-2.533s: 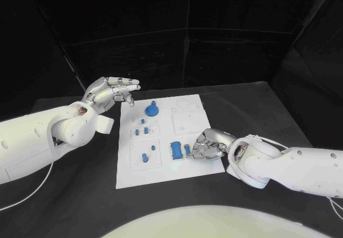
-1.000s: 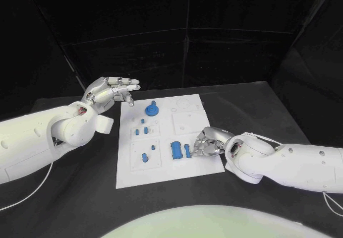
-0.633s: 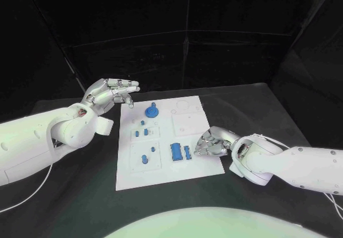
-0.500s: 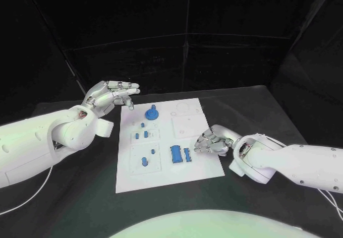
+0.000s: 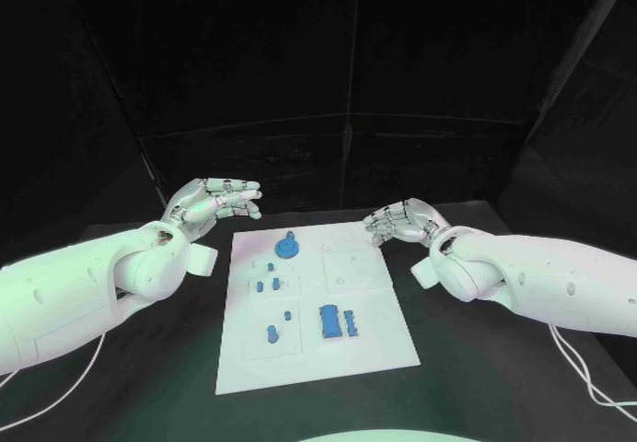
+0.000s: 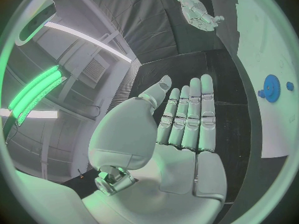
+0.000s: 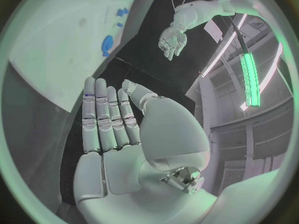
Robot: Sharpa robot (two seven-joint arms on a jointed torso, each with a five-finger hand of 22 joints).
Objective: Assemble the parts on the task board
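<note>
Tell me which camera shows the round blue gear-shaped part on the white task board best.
The head view: the round blue gear-shaped part sits whole on the white task board, seen from above among the other parts. The left wrist view shows it small near the circle's rim; the right wrist view shows it edge-on.

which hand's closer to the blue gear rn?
Left. The left hand hovers just beyond the board's far-left corner, near the blue gear; the right hand hovers farther off, past its far-right edge.

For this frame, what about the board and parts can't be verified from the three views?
- Small blue parts, head view: too small to tell whether seated or loose.
- Task board, left wrist view: cut off by the circle's rim.
- Task board, right wrist view: cut off by the circle's rim.
</note>
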